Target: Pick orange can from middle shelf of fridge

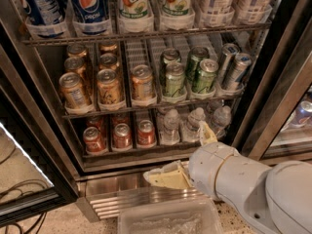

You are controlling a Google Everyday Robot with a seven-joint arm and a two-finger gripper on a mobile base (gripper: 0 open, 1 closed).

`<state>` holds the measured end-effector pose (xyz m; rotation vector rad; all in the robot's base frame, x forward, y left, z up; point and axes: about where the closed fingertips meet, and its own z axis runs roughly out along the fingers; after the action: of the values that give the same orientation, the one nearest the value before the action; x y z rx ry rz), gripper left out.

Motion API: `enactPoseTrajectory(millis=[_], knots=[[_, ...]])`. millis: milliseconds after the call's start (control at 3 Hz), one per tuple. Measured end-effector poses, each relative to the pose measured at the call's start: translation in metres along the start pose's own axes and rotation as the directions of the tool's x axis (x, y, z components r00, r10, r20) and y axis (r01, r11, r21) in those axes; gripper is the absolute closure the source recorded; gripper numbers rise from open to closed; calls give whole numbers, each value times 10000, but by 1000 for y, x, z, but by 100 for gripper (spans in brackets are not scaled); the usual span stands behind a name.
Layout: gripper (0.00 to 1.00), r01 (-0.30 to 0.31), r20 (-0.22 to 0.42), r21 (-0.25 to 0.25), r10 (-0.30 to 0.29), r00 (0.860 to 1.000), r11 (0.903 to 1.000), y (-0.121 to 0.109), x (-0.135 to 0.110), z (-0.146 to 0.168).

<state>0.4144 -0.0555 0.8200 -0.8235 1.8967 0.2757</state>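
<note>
Several orange cans stand in lanes on the left half of the middle shelf (146, 106) of the fridge (48, 130). The front row holds three: one orange can (74, 91) at the left, one (108, 87) in the middle lane, one (142, 83) beside the green cans. My gripper (176, 152) is open, below that shelf, in front of the fridge's ribbed base. One pale finger (165, 178) points left along the base and the other (207, 134) points up by the water bottles. Nothing is between them.
Green cans (174, 80) and silver cans (234, 68) fill the middle shelf's right half. Soda cans stand above. Red cans (122, 135) and water bottles (170, 126) are below. A clear plastic bin (165, 221) sits at the bottom, with the open door (29, 199) at left.
</note>
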Motion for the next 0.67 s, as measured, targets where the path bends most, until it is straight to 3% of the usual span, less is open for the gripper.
enactPoseTrajectory(millis=[333,667], knots=[[0,11,-65,317,-9,10000,9995,2,-1,1],[0,-143,-106,1515,161,9998,9883,-10,-1,1]])
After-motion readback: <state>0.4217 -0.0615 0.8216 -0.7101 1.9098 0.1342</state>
